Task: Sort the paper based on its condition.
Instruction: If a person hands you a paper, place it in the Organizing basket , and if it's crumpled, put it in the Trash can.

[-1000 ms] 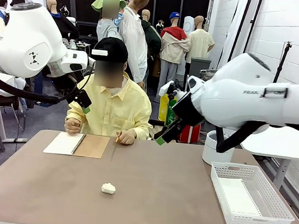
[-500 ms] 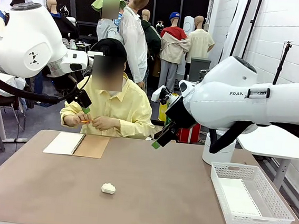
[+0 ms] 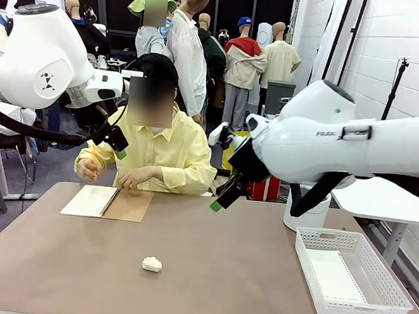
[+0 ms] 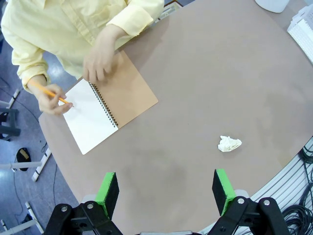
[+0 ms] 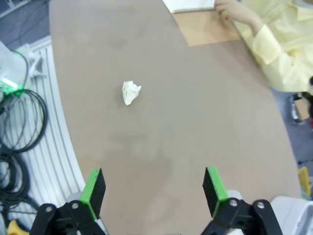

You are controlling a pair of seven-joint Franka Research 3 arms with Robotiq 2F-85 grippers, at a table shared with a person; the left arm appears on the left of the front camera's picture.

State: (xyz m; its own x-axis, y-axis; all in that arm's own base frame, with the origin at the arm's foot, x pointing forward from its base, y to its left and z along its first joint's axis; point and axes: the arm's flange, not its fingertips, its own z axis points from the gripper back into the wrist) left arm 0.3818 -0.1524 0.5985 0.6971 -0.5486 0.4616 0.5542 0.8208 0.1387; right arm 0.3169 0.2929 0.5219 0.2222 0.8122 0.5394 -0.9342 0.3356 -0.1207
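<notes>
The right gripper (image 3: pixel 216 201) is sliding a little lower and a little more toward the robot's left than it was a second ago. Its jaws are standing wide apart and holding nothing. It is hanging in the air over the far part of the table (image 3: pixel 241 294), tipping down and to the left. The paper ball (image 3: pixel 152 263) is lying alone near the middle of the table, well apart from this gripper. I think the right arm is starting to go for the ball, but it is not close yet. Behind the gripper, the big white arm is reaching in from the right, bending high above the basket (image 3: pixel 305 257). Something flat and white, maybe a sheet (image 3: pixel 334 276), is lying in that basket.

The left gripper (image 3: pixel 118 147) is staying where it was, up high past the notebook (image 3: pixel 107 202), wide open and empty too.

The person is changing more. A second ago both hands were holding a pencil. Now one hand (image 4: pixel 100 58) is pressing on the notebook and the other is holding the pencil (image 4: pixel 49 92) above it. So another page may be coming to sort.
</notes>
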